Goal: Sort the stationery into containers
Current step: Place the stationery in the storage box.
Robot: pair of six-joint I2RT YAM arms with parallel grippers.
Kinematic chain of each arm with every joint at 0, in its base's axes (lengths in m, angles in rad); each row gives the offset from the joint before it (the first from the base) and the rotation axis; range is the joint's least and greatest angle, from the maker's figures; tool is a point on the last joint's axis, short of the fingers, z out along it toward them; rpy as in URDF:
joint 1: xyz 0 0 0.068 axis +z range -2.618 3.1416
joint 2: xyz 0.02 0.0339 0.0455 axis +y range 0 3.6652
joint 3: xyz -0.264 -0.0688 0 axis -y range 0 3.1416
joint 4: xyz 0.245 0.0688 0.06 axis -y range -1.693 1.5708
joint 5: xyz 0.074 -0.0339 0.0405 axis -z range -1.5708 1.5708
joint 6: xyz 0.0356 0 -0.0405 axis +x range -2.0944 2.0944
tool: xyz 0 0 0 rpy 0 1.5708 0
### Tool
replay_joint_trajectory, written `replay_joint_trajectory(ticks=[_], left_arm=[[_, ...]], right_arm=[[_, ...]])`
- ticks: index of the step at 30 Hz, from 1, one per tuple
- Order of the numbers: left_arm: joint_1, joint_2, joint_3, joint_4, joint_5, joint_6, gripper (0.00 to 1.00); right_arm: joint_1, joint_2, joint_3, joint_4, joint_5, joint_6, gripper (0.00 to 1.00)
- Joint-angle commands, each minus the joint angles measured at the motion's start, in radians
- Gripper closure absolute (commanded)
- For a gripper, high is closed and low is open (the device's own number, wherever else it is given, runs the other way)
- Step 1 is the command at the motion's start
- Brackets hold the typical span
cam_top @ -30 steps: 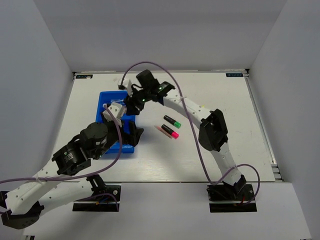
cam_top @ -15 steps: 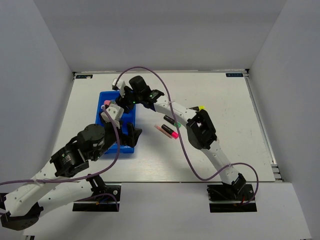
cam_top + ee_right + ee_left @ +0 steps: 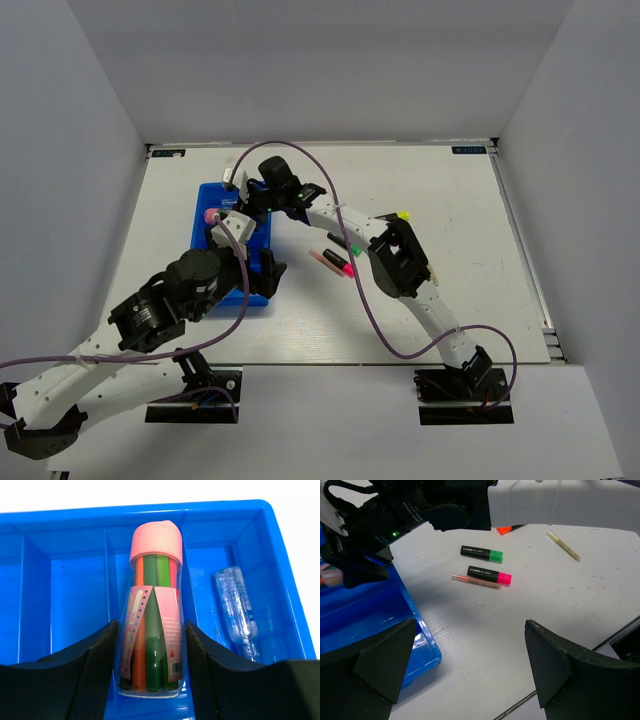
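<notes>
My right gripper (image 3: pixel 151 672) is shut on a clear tube of coloured pens with a pink cap (image 3: pixel 152 610). It holds the tube over the compartments of the blue tray (image 3: pixel 150 510). A clear-blue tube (image 3: pixel 235 605) lies in the compartment to the right. From above, the pink cap (image 3: pixel 211 214) shows over the tray's (image 3: pixel 204 196) far half. My left gripper (image 3: pixel 470 665) is open and empty over the table by the tray's corner (image 3: pixel 365 615). A green-capped highlighter (image 3: pixel 481 553), a pink-capped highlighter (image 3: pixel 489 574) and a thin pink stick (image 3: pixel 465 579) lie on the table beyond it.
A pale-yellow stick (image 3: pixel 563 546) lies further right on the table. An orange item (image 3: pixel 504 529) is partly hidden under the right arm. The right arm (image 3: pixel 340 215) stretches across the table above the highlighters. Grey walls enclose the table.
My right gripper has carried the pink-capped tube a little further leftward over the tray. The left arm has stayed practically still.
</notes>
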Motion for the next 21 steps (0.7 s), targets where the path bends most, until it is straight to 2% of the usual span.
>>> replay_joint_trajectory(ticks=[1,3,7,14,15,17,18,20,21], left_arm=[[-0.005,0.000,0.000,-0.002,0.012,-0.008,0.00],[-0.005,0.001,0.000,-0.010,0.014,-0.011,0.00],[-0.005,0.000,0.003,-0.011,0.014,-0.019,0.00],[-0.005,0.006,0.016,-0.022,0.015,-0.028,0.00],[-0.005,0.004,0.019,-0.022,0.018,-0.028,0.00],[-0.003,0.006,0.023,-0.020,0.024,-0.022,0.00],[-0.006,0.007,0.028,-0.019,0.047,-0.016,0.02],[-0.005,0.015,0.032,-0.016,0.072,0.006,0.10],[-0.005,0.021,0.038,-0.010,0.114,0.025,0.16]], right_arm=[[0.002,0.007,-0.005,0.053,-0.050,-0.063,0.80],[0.005,0.005,-0.005,0.032,-0.051,-0.071,0.48],[0.008,0.001,-0.002,0.026,-0.056,-0.067,0.36],[0.010,-0.030,0.006,0.030,-0.047,-0.047,0.32],[0.007,-0.035,0.006,0.021,-0.041,-0.042,0.36],[0.004,-0.062,0.013,0.024,-0.021,0.005,0.86],[0.002,-0.085,0.014,0.021,0.057,0.019,1.00],[0.007,-0.145,0.007,-0.006,0.125,0.057,1.00],[0.002,-0.166,-0.008,-0.017,0.269,0.061,1.00]])
